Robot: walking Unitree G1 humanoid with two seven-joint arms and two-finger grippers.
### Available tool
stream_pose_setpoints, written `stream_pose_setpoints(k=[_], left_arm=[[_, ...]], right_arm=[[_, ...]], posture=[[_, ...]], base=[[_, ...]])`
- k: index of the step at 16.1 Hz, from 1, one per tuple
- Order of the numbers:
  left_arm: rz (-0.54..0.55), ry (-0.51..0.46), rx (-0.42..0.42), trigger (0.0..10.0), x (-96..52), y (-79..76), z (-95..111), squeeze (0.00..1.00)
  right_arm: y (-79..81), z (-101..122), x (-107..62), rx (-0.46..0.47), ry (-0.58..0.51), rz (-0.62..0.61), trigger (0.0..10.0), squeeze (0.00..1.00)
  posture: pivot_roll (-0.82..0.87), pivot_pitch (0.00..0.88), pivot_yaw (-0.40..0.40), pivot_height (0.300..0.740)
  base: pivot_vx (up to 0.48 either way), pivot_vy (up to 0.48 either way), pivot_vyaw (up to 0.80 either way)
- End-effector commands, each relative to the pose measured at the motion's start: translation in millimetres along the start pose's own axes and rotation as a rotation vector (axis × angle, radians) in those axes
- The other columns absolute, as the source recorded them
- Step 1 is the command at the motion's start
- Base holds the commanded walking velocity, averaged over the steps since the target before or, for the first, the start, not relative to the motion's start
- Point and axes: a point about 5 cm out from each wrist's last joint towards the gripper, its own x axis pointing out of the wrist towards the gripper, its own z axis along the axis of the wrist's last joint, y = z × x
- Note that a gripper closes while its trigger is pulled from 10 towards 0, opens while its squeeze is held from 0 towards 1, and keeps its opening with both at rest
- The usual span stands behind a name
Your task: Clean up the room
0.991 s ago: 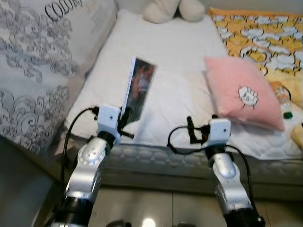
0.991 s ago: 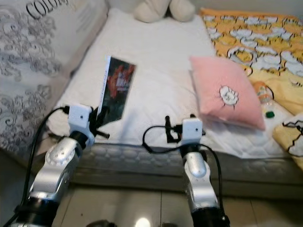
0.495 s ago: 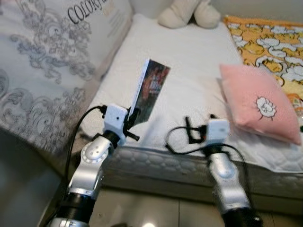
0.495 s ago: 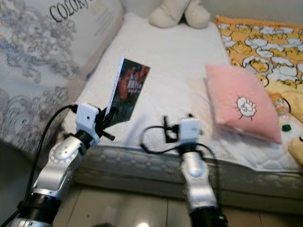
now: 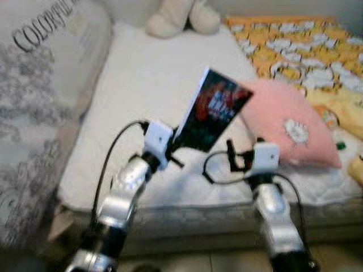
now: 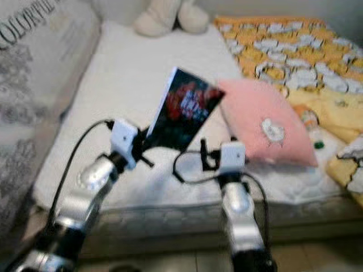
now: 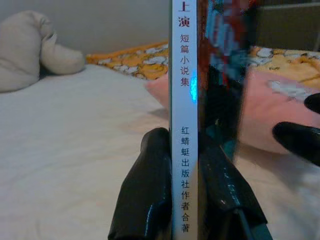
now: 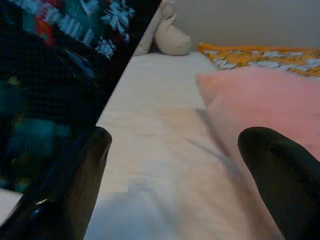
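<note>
A thin book [image 5: 212,110] with a dark red-and-teal cover and a white spine is held upright above the bed, leaning toward the pink pillow. My left gripper [image 7: 185,200] is shut on its lower spine [image 7: 184,150], one black finger on each side. My right gripper [image 8: 180,175] is open, its fingers spread wide, low over the white mattress [image 5: 147,85] near the front edge. The book's dark cover [image 8: 55,85] looms just beside the right gripper's one finger [image 8: 75,185].
A pink pillow [image 5: 283,122] lies right of the grippers, a yellow patterned blanket [image 5: 300,45] behind it. A beige plush toy [image 5: 181,17] sits at the far end. A large grey patterned cushion [image 5: 34,96] lines the left side. A small bottle [image 6: 309,122] lies by the pillow.
The camera view has swung and blurred. My left gripper has carried the book to the right, so it now stands close to the right gripper and overlaps the pink pillow.
</note>
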Motion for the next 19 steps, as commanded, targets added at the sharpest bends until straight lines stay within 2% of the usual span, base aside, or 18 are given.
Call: stream_pose_setpoints(k=[1, 3, 5, 7, 9, 10, 13, 15, 17, 19], left_arm=[[0.028, 0.015, -0.049, 10.0, 6.3, 5.5, 2.0, 0.00], [0.068, 0.055, -0.105, 10.0, 11.5, 19.1, -4.9, 0.00], [0.107, 0.112, -0.207, 10.0, 16.1, 34.1, -15.9, 0.00], [0.115, 0.162, -0.365, 10.0, 21.5, 45.5, -26.3, 0.00], [0.114, 0.158, -0.452, 10.0, 25.4, 48.3, -27.7, 0.00], [0.119, 0.162, -0.495, 10.0, 25.4, 48.3, -30.7, 0.00], [0.216, 0.218, -0.593, 10.0, 10.8, 61.9, -50.0, 0.00], [0.228, 0.267, -0.587, 10.0, 0.5, 69.8, -57.5, 0.00], [0.256, 0.375, -0.490, 10.0, -13.2, 75.1, -70.5, 0.00], [0.336, 0.420, -0.380, 10.0, -27.2, 95.7, -70.0, 0.00]], right_arm=[[-2.5, 4.1, 0.6, -0.010, -0.012, 0.002, 10.0, 0.00], [-3.8, 4.3, -2.2, -0.009, -0.012, 0.007, 10.0, 0.00], [-7.6, 5.3, -8.7, -0.022, -0.004, 0.020, 10.0, 0.00], [-20.1, 7.0, -23.4, -0.054, 0.014, 0.019, 10.0, 0.00], [-31.0, 9.3, -38.9, -0.080, 0.036, 0.010, 10.0, 0.00], [-36.7, 11.6, -49.2, -0.089, 0.050, 0.009, 10.0, 0.00], [-46.7, 17.0, -72.5, -0.116, 0.096, 0.014, 10.0, 0.00], [-48.2, 19.1, -76.9, -0.120, 0.115, 0.018, 10.0, 0.00], [-45.0, 22.9, -82.1, -0.119, 0.134, 0.040, 10.0, 0.00], [-46.2, 23.9, -87.9, -0.120, 0.154, 0.039, 10.0, 0.00]], posture=[[-0.08, 0.000, 0.039, 0.736], [-0.09, 0.000, 0.028, 0.736], [-0.11, 0.000, 0.008, 0.736], [-0.16, 0.000, -0.015, 0.736], [-0.21, 0.005, -0.037, 0.736], [-0.23, 0.033, -0.053, 0.736], [-0.27, 0.065, -0.083, 0.736], [-0.28, 0.077, -0.098, 0.736], [-0.28, 0.089, -0.107, 0.736], [-0.28, 0.096, -0.104, 0.736]], base=[[0.000, 0.000, 0.00], [0.000, 0.000, 0.00], [0.000, 0.000, 0.00], [0.000, 0.000, 0.00], [0.000, 0.000, 0.00], [0.000, 0.000, 0.00], [0.000, 0.000, 0.00], [0.000, 0.000, 0.00], [0.000, 0.000, 0.00], [0.000, 0.000, 0.00]])
